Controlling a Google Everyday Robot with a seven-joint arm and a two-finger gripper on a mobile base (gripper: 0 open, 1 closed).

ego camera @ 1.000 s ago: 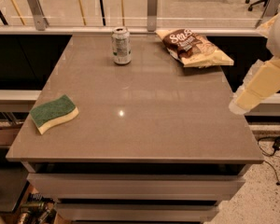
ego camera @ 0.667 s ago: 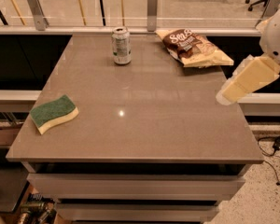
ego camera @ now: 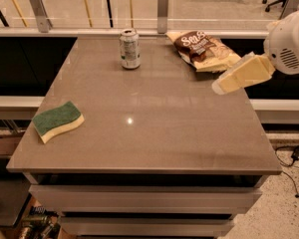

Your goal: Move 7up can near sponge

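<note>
The 7up can (ego camera: pixel 130 49) stands upright near the far edge of the brown table (ego camera: pixel 149 133), left of centre. The sponge (ego camera: pixel 58 120), green top over yellow foam, lies near the table's left edge, well apart from the can. My gripper (ego camera: pixel 228 83) reaches in from the right on a white arm, above the table's right side, just right of the chip bag and far right of the can. It holds nothing.
A brown-and-cream chip bag (ego camera: pixel 203 50) lies at the far right of the table. A glass railing with metal posts (ego camera: pixel 162 4) runs behind the table. Drawers (ego camera: pixel 139 198) sit under the tabletop. A cable (ego camera: pixel 294 153) lies on the floor at right.
My gripper has moved back and to the left, from beside the table's right edge to over its right side near the chip bag. The can and sponge have not moved.
</note>
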